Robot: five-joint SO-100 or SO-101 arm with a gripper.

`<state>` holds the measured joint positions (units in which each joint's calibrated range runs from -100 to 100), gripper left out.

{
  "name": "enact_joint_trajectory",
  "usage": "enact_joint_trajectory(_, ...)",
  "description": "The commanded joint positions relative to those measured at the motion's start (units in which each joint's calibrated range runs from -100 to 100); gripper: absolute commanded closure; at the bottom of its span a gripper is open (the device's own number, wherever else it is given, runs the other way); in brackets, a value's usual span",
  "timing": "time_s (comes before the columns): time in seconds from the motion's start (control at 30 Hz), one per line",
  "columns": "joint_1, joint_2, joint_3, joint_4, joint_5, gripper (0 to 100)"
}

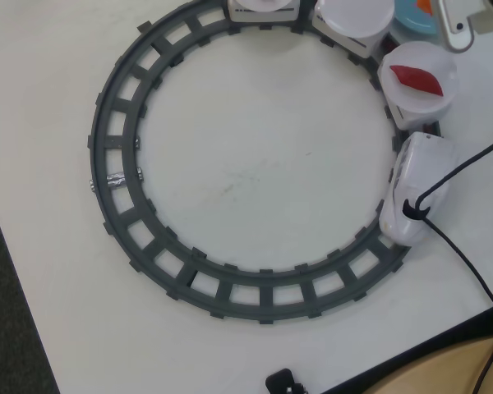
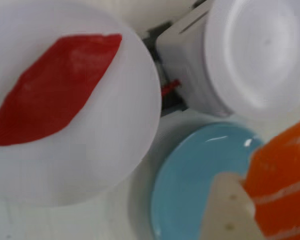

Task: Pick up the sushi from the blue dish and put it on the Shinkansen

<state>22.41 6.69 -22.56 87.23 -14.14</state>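
Where the grey ring track curves at the overhead view's top right, the white bullet-nosed Shinkansen [image 1: 415, 187] pulls three plate-topped cars, one plate [image 2: 75, 125] carrying a red piece [image 1: 416, 79]. The striped orange sushi [image 2: 282, 180] is above the flat light-blue dish [image 2: 190, 185]. The white gripper [image 1: 464, 20] is cropped; its grip cannot be judged.
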Motion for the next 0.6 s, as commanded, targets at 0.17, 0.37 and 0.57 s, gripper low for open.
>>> enact_joint_trajectory(0.17, -0.67, 3.28, -3.65, -0.15, 0.3, 98)
enact_joint_trajectory(0.37, -0.67, 3.7, -3.65, -0.58, 0.3, 98)
enact_joint_trajectory(0.57, -0.32, 3.79, -3.65, -3.23, 0.3, 98)
